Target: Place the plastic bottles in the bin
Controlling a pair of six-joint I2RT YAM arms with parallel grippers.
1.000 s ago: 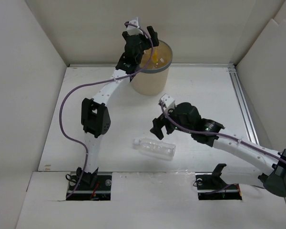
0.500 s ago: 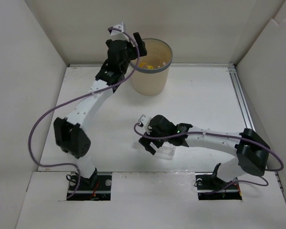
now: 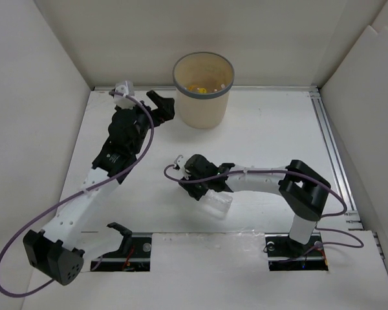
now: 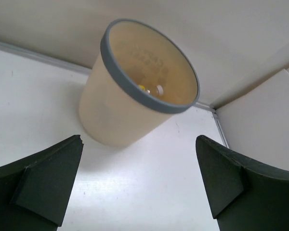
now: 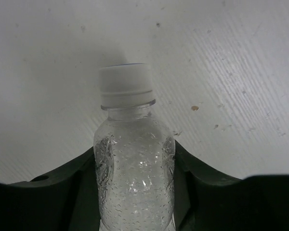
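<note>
A clear unlabelled plastic bottle [image 5: 134, 163] with a white cap lies on the table, and my right gripper [image 5: 135, 151] is shut on its shoulder, with both fingers pressed against its sides. In the top view the right gripper [image 3: 204, 187] covers the bottle's neck end, and the rest of the bottle [image 3: 218, 205] sticks out toward the near edge. The beige bin [image 3: 204, 111] with a grey rim stands at the back, with small bottles [image 3: 197, 86] lying in its bottom. My left gripper [image 3: 163, 106] hangs open and empty just left of the bin [image 4: 115, 110].
White walls enclose the table on three sides. A metal rail [image 3: 330, 148] runs along the right edge. Purple cables loop off both arms, and the left arm stretches diagonally across the table's left half.
My right gripper moved left over the lying bottle and shut on it. My left arm pulled back from above the bin, down and to the left, still open.
</note>
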